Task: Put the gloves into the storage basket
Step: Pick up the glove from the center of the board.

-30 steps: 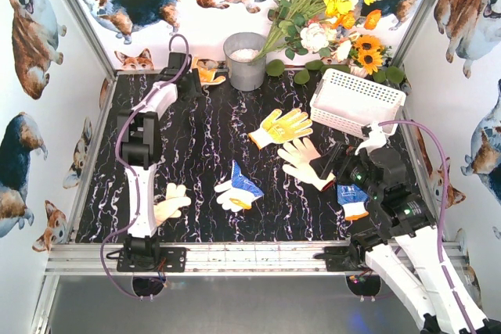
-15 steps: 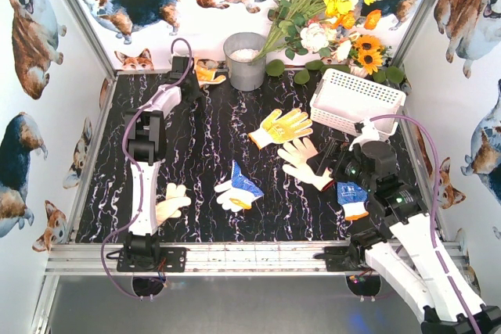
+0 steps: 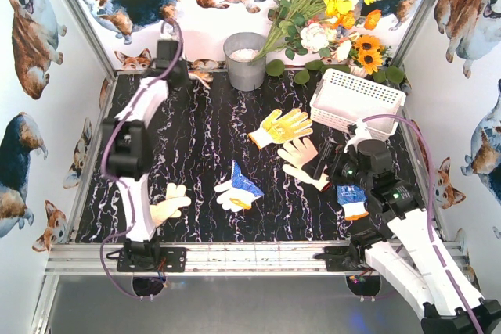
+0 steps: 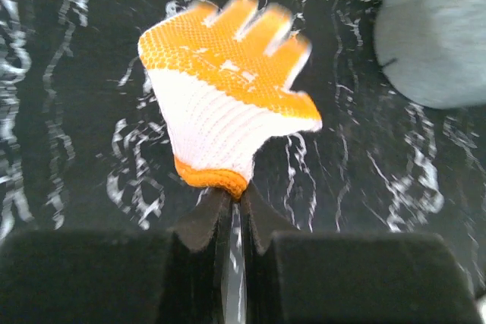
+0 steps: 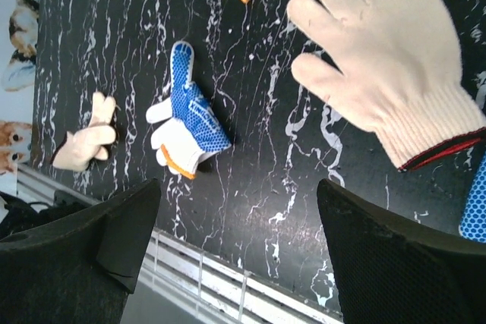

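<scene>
My left gripper (image 4: 235, 199) is shut on the orange cuff of an orange-and-white glove (image 4: 228, 89) near the back wall; from above, the gripper (image 3: 188, 74) and glove (image 3: 204, 77) sit left of the bucket. My right gripper (image 5: 239, 187) (image 3: 327, 163) hovers open and empty over the table beside a white knit glove (image 5: 387, 66) (image 3: 304, 158). More gloves lie loose: yellow-and-white (image 3: 282, 127), blue-and-white (image 3: 239, 188) (image 5: 186, 123), cream knit (image 3: 168, 202) (image 5: 83, 142), and a second blue one (image 3: 352, 197). The white storage basket (image 3: 356, 99) stands at the back right.
A grey metal bucket (image 3: 244, 60) (image 4: 440, 36) stands at the back, close to the right of the held glove. A flower bunch (image 3: 329, 5) leans over the back right corner. A metal rail (image 3: 235, 256) runs along the near table edge.
The left jaws closed on the glove's cuff, and the left arm rose almost straight up near the rear wall. The right gripper crept slightly left toward the white knit glove, still open.
</scene>
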Controlling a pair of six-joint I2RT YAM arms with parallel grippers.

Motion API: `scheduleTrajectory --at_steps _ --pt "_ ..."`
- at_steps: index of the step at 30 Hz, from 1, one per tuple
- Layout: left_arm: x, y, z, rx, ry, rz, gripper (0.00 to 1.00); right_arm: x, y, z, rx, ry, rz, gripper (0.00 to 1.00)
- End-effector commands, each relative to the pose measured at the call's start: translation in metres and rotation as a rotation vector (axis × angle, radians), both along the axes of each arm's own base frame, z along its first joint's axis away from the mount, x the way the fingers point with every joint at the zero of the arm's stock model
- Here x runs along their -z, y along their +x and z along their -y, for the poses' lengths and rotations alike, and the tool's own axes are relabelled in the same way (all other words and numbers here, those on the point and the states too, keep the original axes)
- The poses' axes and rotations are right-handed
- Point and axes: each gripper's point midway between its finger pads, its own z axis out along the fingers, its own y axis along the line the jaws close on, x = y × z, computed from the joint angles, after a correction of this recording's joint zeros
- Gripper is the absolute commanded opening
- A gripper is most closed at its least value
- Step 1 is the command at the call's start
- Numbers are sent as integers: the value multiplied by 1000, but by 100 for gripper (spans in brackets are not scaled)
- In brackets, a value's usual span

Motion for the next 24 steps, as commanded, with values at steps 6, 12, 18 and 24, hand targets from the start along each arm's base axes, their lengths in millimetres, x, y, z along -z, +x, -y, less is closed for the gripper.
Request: scheduleTrajectory --at_steps 6,12,18,24 --pt "-65 -119 30 241 6 -81 0 -3 0 -52 -217 176 -3 86" --pt "-82 -194 78 415 43 -100 0 -41 -3 -91 -355 151 116 88" --pt "-100 -251 130 558 -135 -72 0 -74 -2 -119 -393 146 269 88" --pt "-122 -295 173 691 -283 -56 0 -69 3 -140 -411 170 289 88"
